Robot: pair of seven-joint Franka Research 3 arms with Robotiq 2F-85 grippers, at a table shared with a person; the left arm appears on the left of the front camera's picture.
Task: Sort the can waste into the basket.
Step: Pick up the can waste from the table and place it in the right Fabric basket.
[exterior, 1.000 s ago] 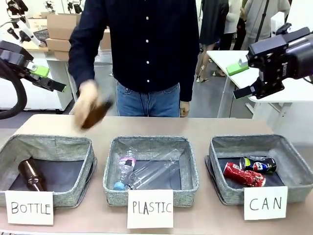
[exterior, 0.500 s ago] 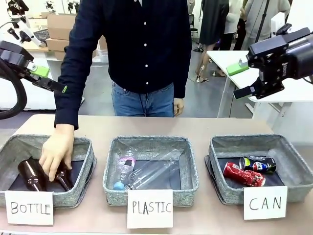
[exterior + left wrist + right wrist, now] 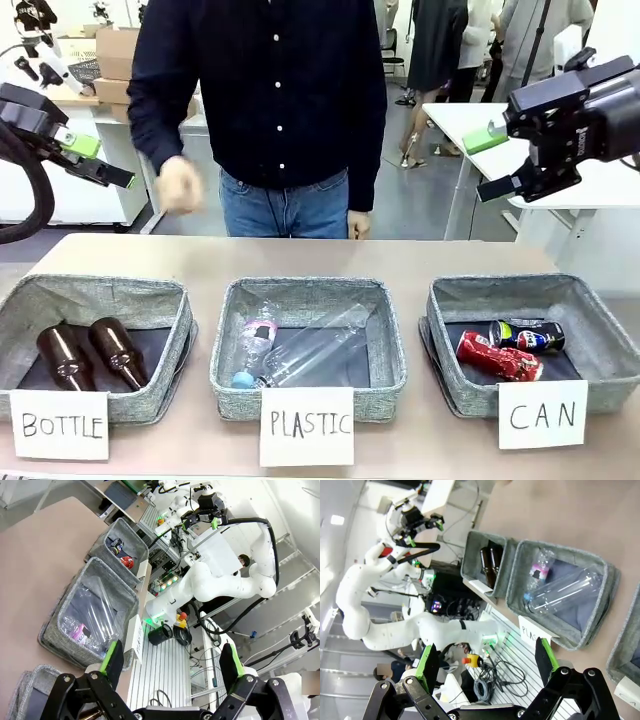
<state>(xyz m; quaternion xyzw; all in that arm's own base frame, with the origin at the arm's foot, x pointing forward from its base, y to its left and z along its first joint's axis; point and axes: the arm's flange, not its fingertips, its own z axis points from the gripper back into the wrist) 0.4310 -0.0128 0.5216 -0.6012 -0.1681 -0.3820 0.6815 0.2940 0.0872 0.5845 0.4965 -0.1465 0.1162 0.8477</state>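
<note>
The red dented can [image 3: 498, 357] and the black can with blue markings [image 3: 528, 336] lie side by side inside the grey basket [image 3: 460, 395] behind the "CAN" card [image 3: 543, 414]. My right gripper [image 3: 490, 165] hangs open high above the table at the right, with nothing in it. At the far left my left gripper [image 3: 100, 160] is also raised and open. The left wrist view shows the left gripper [image 3: 172, 665] open, with the red can [image 3: 126, 561] in the far basket [image 3: 102, 555]. In the right wrist view the right gripper [image 3: 485, 662] is open.
A basket carded "BOTTLE" [image 3: 100, 290] holds two brown bottles [image 3: 118, 352]. The middle basket carded "PLASTIC" [image 3: 305, 292] holds clear plastic bottles [image 3: 300, 350]. A person stands at the far side with one hand [image 3: 178, 186] raised above the table.
The person's hand laid a second brown bottle in the BOTTLE basket and drew back up. Neither arm has moved, and the cans lie as before.
</note>
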